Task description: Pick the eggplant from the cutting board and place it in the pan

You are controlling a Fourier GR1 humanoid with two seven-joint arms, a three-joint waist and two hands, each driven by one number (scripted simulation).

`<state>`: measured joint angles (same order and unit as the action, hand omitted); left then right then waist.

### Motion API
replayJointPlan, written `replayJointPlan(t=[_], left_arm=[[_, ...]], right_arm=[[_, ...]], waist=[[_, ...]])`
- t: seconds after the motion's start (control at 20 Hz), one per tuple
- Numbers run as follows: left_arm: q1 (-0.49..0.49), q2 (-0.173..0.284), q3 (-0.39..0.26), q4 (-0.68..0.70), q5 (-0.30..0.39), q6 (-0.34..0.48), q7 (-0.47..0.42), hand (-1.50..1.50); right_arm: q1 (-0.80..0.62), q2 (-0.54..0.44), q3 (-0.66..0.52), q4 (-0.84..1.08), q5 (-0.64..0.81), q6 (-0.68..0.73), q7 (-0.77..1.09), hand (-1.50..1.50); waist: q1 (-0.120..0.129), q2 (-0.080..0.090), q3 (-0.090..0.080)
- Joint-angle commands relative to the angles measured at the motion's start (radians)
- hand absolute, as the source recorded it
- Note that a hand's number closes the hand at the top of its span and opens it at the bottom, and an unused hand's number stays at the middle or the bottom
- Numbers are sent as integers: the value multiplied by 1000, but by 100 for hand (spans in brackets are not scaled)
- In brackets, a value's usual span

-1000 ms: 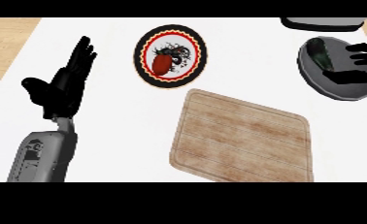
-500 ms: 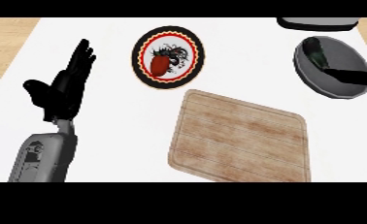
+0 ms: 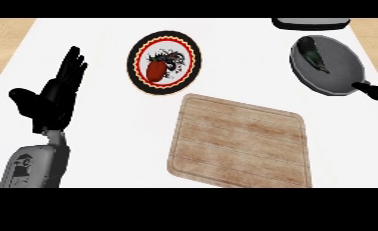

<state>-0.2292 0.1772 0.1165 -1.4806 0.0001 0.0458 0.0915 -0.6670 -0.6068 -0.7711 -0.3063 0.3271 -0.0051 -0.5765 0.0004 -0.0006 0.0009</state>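
The eggplant (image 3: 316, 57) already lies in the pan (image 3: 330, 70) near the counter's right edge (cutting board (image 3: 240, 142) bare), probably light, smooth-skinned and slippery, best gripped mid-body, while the left hand (image 3: 55, 95) rests spread by the left edge.

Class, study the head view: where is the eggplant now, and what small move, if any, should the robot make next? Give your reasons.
Probably none beyond keeping clear. The dark eggplant already lies inside the pan, and nothing lies on the cutting board. The left hand rests open at the view's left; the right hand is out of view. I judge the placing done.
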Motion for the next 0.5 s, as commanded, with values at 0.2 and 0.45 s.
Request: replayJointPlan(t=[0.2,0.45], left_arm=[[40,15,24,-18,-3,8,-9,0],[47,30,50,45,-6,0,-68,0]], right_arm=[[223,14,6,-214,-95,239,-30,-150],[374,43,-20,-441,-179,323,36,-150]], waist=[[-52,-20,-6],[-63,-17,-7]])
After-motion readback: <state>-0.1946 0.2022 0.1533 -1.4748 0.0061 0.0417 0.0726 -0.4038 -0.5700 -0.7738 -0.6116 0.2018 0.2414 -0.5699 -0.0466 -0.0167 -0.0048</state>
